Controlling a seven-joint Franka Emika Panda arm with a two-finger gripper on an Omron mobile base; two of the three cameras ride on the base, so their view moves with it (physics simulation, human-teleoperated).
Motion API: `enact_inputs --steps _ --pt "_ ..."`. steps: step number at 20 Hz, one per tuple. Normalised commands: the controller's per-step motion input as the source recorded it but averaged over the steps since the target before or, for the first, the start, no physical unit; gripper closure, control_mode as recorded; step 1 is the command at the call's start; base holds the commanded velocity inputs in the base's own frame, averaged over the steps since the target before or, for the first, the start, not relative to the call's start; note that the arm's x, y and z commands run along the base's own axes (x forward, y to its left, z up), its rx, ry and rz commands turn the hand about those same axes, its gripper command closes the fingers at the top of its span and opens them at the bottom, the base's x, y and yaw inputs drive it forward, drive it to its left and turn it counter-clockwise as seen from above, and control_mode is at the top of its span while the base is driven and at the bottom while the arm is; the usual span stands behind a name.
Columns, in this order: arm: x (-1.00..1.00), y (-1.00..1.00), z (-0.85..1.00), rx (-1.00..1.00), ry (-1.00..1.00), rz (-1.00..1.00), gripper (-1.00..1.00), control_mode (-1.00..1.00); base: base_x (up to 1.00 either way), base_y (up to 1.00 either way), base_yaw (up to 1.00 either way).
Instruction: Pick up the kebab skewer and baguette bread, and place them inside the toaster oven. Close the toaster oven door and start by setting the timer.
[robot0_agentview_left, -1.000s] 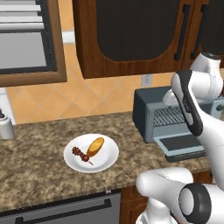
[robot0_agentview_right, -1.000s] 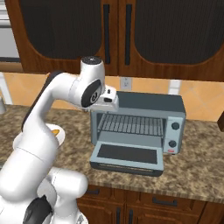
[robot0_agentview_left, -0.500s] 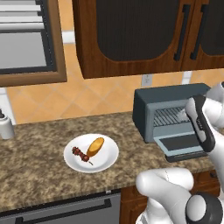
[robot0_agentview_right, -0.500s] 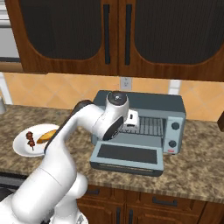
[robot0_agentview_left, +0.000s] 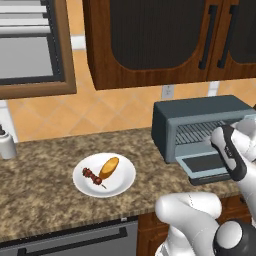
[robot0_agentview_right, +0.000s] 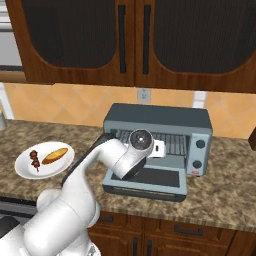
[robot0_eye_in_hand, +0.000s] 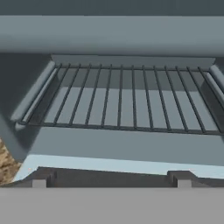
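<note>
Gripper (robot0_eye_in_hand: 111, 177) is held fully open and empty before the toaster oven (robot0_agentview_right: 157, 120); the kebab skewer (robot0_agentview_left: 93, 176) should be approached slowly from above.

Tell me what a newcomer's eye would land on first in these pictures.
The blue-grey toaster oven on the granite counter, its door dropped open and wire rack bare. The white arm bends in front of it. To the left, a white plate carries the kebab skewer and baguette bread.
</note>
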Motion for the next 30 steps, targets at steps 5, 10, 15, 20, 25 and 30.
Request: enact_inputs --steps 5,10,15,20,25,30 --pt "0.16 -0.3 -0.05 0.03 -0.21 -0.01 -1.0 -1.0 0.0 0.0 0.0" --pt "0.32 -0.06 -0.07 0.0 -0.14 -0.01 -1.0 -1.0 0.0 0.0 0.0" --pt "0.51 -0.11 0.0 0.01 -0.03 0.0 -1.0 -1.0 0.0 0.0 0.0" --pt "0.3 -0.08 0.0 0.01 0.0 0.0 -1.0 -1.0 0.0 0.0 0.0" --pt "0.18 0.0 0.0 0.0 0.0 0.0 -1.0 -1.0 0.0 0.0 0.0" --pt "0.12 0.0 -0.19 0.0 0.01 0.0 -1.0 -1.0 0.0 0.0 0.0"
